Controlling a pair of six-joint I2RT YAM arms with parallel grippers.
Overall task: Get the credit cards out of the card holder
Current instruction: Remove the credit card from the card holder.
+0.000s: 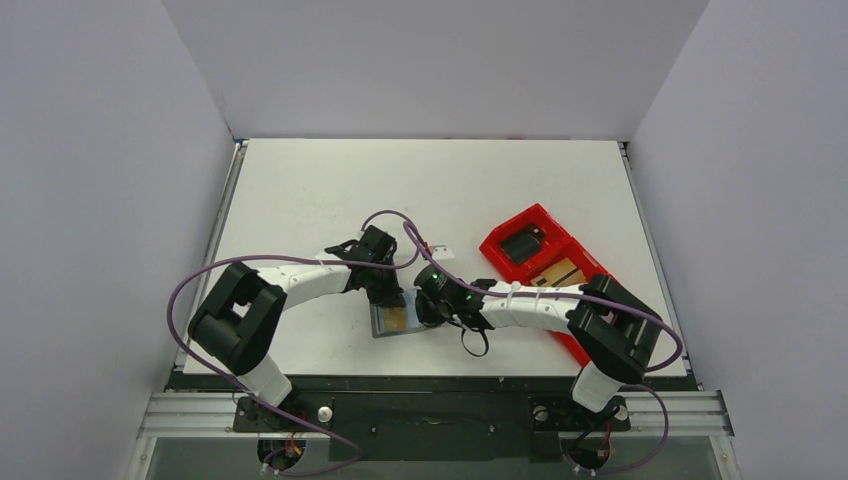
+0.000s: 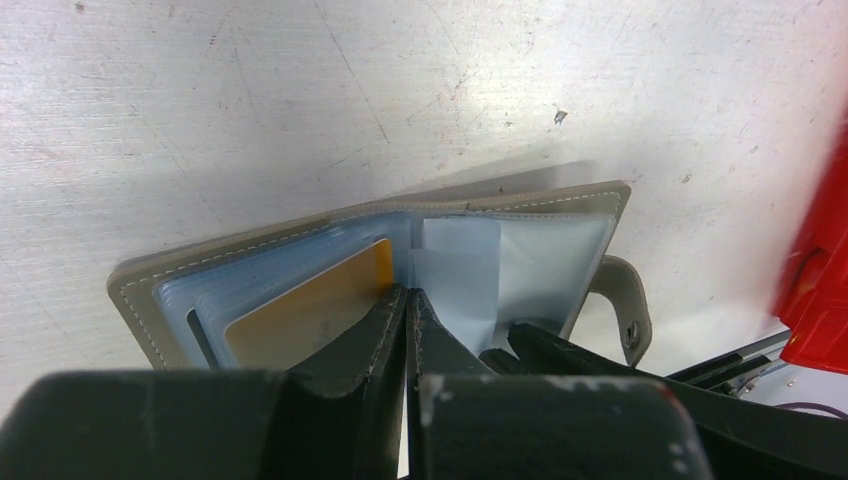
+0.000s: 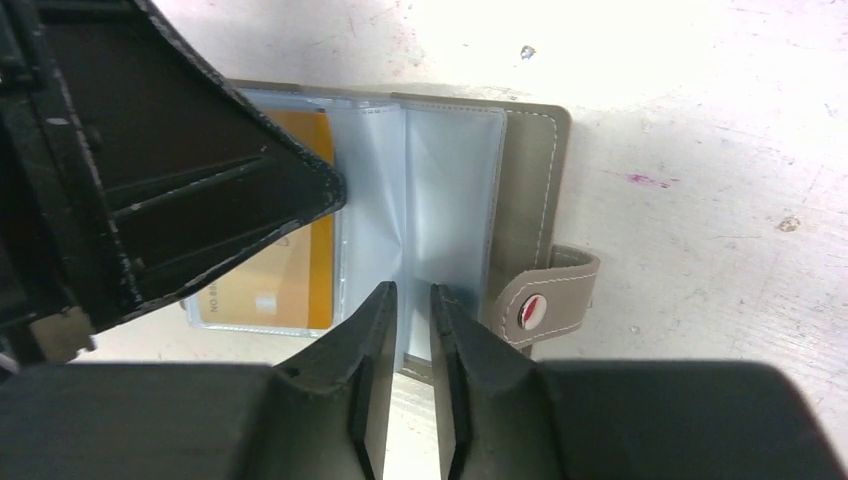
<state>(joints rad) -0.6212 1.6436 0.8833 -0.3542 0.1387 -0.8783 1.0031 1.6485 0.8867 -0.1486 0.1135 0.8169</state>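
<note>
Left gripper (image 2: 408, 293) clenched, tips pressed at the fold of the holder (image 2: 150, 300), beside the orange card (image 2: 310, 305). Right gripper (image 3: 413, 292) narrowly parted at near edge of sleeves (image 3: 445, 180), nothing seen gripped. Holder laid open on table (image 2: 300, 80), card not yet pulled. Next: card edge to be pinched, slid out.

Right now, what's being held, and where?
Cannot tell: left gripper is shut at the fold of the card holder; right gripper straddles the edge of a clear sleeve.
</note>
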